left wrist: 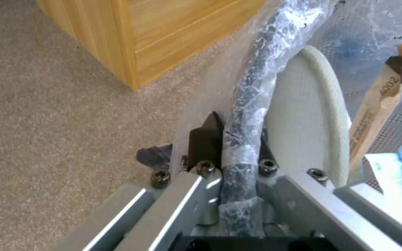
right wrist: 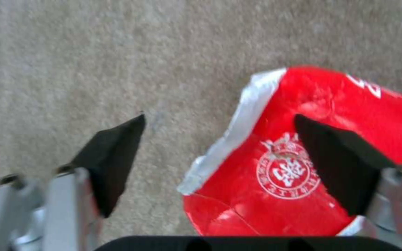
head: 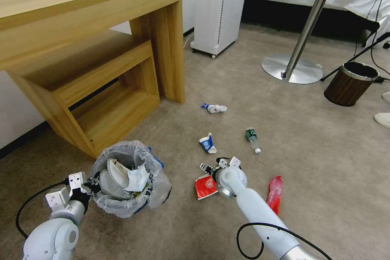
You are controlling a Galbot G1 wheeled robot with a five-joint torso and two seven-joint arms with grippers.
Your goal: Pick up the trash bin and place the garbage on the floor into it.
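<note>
A: Left gripper is clamped on the trash bin's bagged rim, beside the wooden desk.

B: Right gripper, jaws apart, straddles the red-white carton's edge on the carpet; probably light, crushable; pinch that edge.

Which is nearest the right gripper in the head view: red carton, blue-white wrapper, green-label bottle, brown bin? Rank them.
From the right gripper:
1. Red carton, right under it.
2. Blue-white wrapper, just beyond.
3. Green-label bottle, beyond, to its right.
4. Brown bin, far right by the round table.
</note>
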